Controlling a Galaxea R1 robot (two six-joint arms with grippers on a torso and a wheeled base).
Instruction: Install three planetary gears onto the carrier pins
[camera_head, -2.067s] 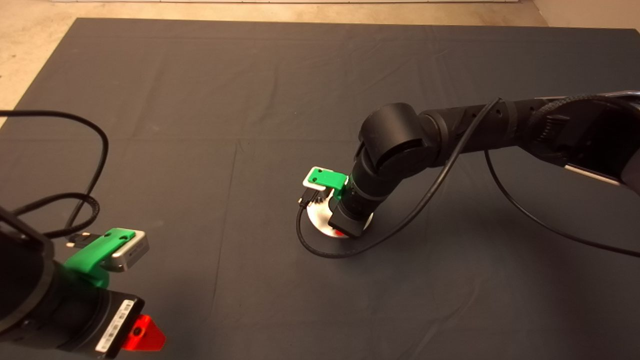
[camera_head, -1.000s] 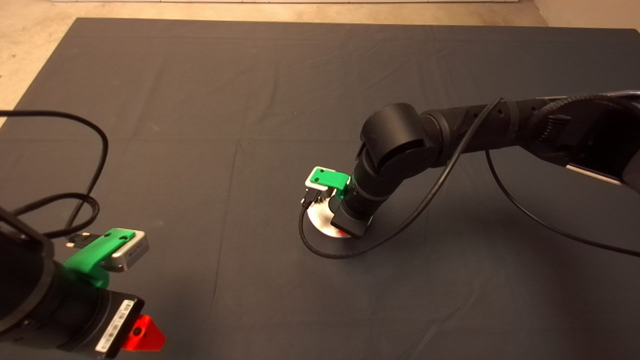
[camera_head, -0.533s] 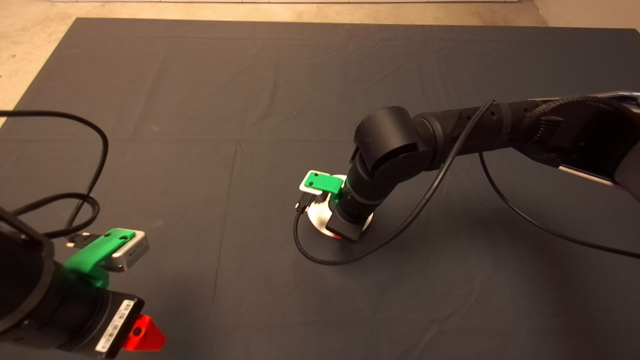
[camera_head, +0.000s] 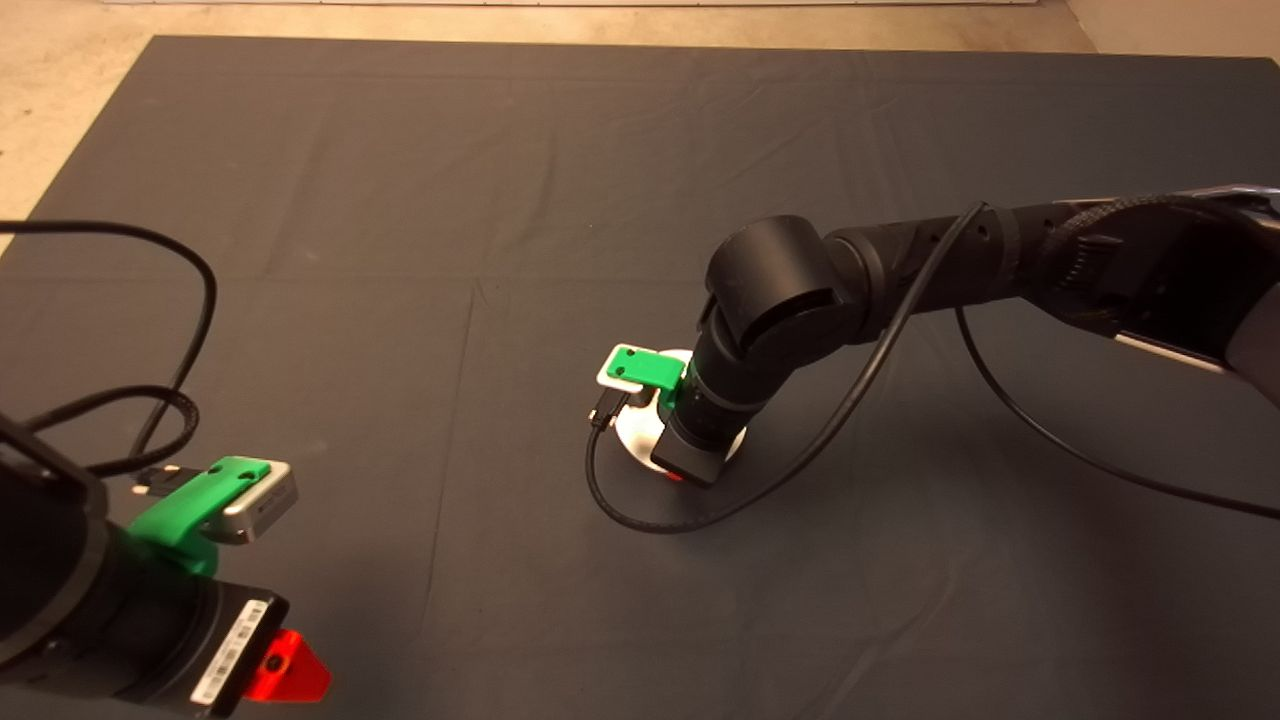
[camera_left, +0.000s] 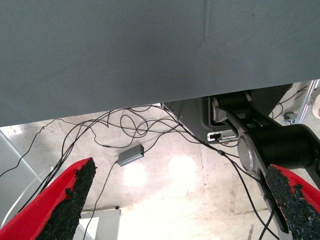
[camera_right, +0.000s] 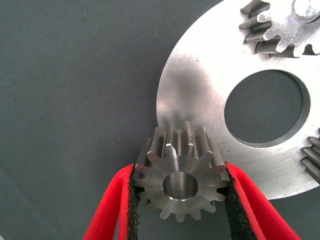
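In the right wrist view my right gripper (camera_right: 180, 172) is shut on a planetary gear (camera_right: 180, 192), a dark-silver toothed wheel held at the rim of the round silver carrier disc (camera_right: 200, 95). The gear's central hole is open, showing its bare inner wall. A second gear (camera_right: 280, 25) sits on the disc, and a third gear (camera_right: 312, 160) shows partly at the picture's edge. From above, the right gripper (camera_head: 682, 468) points down on the disc (camera_head: 635, 437) at mid-mat. The left gripper (camera_head: 290, 668) waits at the lower left, open.
A black cable (camera_head: 640, 520) loops above the mat in front of the disc. Another cable (camera_head: 150, 300) trails at the left. The left wrist view shows the mat's edge (camera_left: 150, 102), floor cables and a robot base (camera_left: 270, 145).
The right arm has shifted slightly left and to the front over the disc, carrying its gripper with it. The left arm has not moved.
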